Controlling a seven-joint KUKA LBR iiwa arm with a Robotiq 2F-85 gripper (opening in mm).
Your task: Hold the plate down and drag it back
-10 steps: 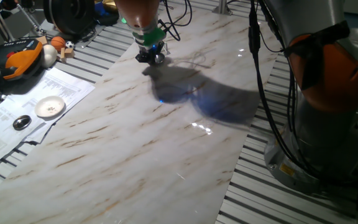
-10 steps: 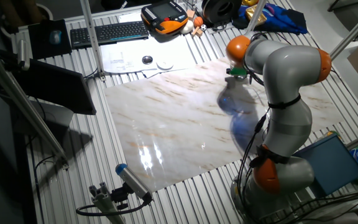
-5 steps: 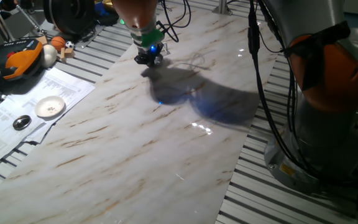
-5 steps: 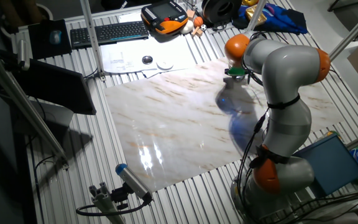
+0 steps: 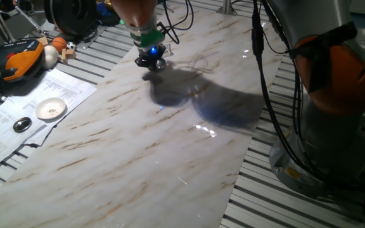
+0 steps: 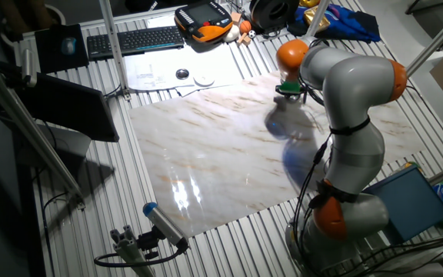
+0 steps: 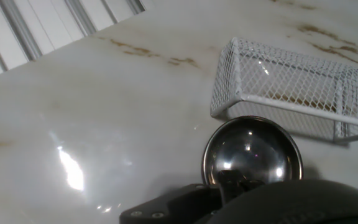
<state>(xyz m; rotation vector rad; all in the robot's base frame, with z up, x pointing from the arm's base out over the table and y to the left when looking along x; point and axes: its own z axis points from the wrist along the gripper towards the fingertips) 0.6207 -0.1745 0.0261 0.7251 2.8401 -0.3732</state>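
Orange-and-black handheld control pendant [image 5: 14,61] lies at the far left of one fixed view, off the work surface. Next to the right, a larger white round saucer with a brownish centre [image 5: 51,109] rests on printed paper sheets [image 5: 62,85]; neither is the item to be moved.

The pale marble-patterned slab [image 5: 138,145] fills the middle of the table. The black two-finger gripper [image 5: 151,59] is down at the slab's far edge region, its tip at or very near the surface. The small round shiny silver-grey metal plate [image 7: 252,152] sits flat on the slab directly below the fingers. In the hand view the dark finger body overlaps the plate's near rim, so contact appears likely. The jaws stand together.

Further right in the hand view, a white wire-mesh basket [image 7: 291,87] lies on its side just beyond the plate, its open frame close to the far rim; touching or a small gap cannot be settled.

Assessment: the governing relation is that the plate lies under and slightly ahead of the claw, with the basket on its far side. A backward drag would draw the plate away from the basket. The plate is round, so no long axis matters. Main risk: the smooth dish slipping out from under the fingers.
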